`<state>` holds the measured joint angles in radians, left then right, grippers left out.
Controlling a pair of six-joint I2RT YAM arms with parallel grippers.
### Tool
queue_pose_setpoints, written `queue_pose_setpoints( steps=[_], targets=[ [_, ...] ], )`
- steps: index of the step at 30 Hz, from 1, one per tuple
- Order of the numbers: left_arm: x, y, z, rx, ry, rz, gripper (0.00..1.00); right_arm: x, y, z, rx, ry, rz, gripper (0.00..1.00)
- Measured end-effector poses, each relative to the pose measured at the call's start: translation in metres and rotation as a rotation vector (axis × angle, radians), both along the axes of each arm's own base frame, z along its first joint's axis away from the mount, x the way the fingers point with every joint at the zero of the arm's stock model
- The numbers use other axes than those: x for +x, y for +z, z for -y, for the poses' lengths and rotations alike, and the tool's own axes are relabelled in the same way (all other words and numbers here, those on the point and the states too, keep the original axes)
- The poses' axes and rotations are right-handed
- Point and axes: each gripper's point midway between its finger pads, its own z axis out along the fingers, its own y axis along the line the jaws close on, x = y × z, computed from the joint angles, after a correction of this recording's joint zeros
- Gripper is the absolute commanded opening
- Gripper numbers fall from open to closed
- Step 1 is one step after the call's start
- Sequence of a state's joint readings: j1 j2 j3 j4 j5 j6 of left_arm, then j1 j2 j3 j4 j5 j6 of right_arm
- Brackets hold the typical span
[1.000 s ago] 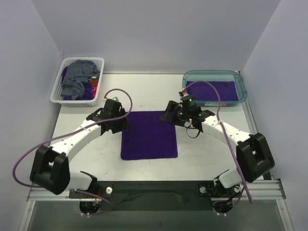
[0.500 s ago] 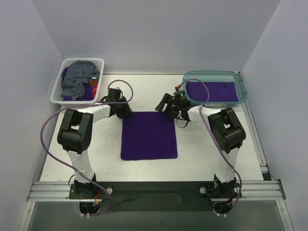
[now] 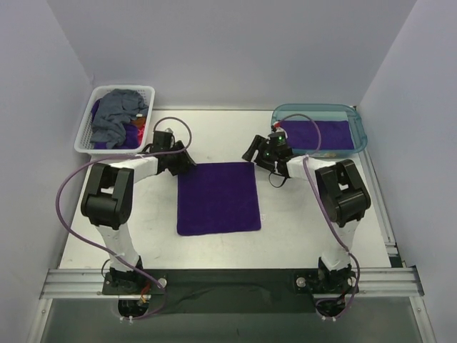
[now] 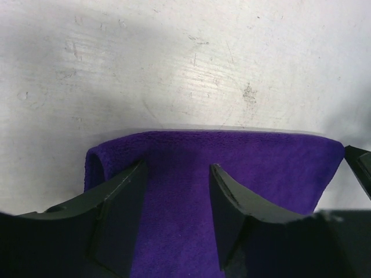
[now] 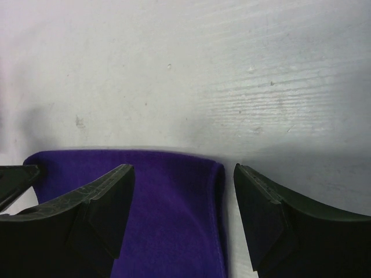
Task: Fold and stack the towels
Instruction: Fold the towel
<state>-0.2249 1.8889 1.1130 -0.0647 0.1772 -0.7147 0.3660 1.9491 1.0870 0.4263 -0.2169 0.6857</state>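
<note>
Step in hand, by judgement: folding the purple towel [image 3: 218,198], flat at frame centre; the next move calls for closing on its far corners and carrying them to the near edge. Left gripper [image 4: 177,167]: jaws roughly half parted, empty, over the upper-left corner, hem just beyond the tips. Right gripper [image 5: 184,169]: jaws wide, empty, straddling the upper-right corner; contact with the cloth unclear.

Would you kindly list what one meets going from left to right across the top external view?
White lattice basket → left claw → purple towel → right claw → teal translucent tub.
</note>
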Motion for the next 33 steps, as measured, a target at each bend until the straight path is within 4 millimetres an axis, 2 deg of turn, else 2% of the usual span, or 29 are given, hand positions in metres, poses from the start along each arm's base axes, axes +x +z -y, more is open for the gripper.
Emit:
queue_pose_setpoints(
  steps=[3, 5, 10, 13, 15, 18, 21, 25, 26, 33],
  targets=[
    [-0.004, 0.008, 0.0, -0.002, -0.008, -0.001, 0.64, -0.008, 0.014, -0.004, -0.019, 0.03, 0.01, 0.7],
    [-0.008, 0.018, 0.0, -0.004, -0.017, 0.011, 0.67, -0.016, 0.031, -0.012, -0.015, 0.058, 0.027, 0.7],
    [-0.027, 0.064, 0.0, -0.022, -0.041, 0.087, 0.68, -0.048, 0.076, -0.034, 0.024, 0.145, 0.069, 0.63],
    [-0.055, 0.085, -0.003, -0.034, -0.047, 0.122, 0.62, -0.082, 0.081, -0.041, 0.046, 0.2, 0.043, 0.56],
    [-0.078, 0.089, -0.003, -0.038, -0.059, 0.129, 0.58, -0.108, 0.069, -0.042, 0.057, 0.233, -0.006, 0.53],
    [-0.117, 0.072, 0.001, -0.035, -0.092, 0.078, 0.55, -0.146, 0.035, -0.031, 0.048, 0.245, -0.128, 0.45],
    [-0.164, 0.038, 0.006, -0.017, -0.136, -0.016, 0.54, -0.177, 0.005, -0.019, 0.033, 0.249, -0.241, 0.43],
    [-0.213, -0.005, -0.004, 0.013, -0.123, -0.159, 0.5, -0.205, -0.017, -0.009, 0.024, 0.242, -0.336, 0.4],
    [-0.219, -0.01, -0.007, 0.007, -0.104, -0.177, 0.5, -0.206, -0.017, -0.008, 0.023, 0.24, -0.337, 0.38],
    [-0.233, -0.01, -0.01, -0.047, -0.023, -0.177, 0.48, -0.222, -0.019, 0.011, 0.001, 0.201, -0.386, 0.37]
  ],
)
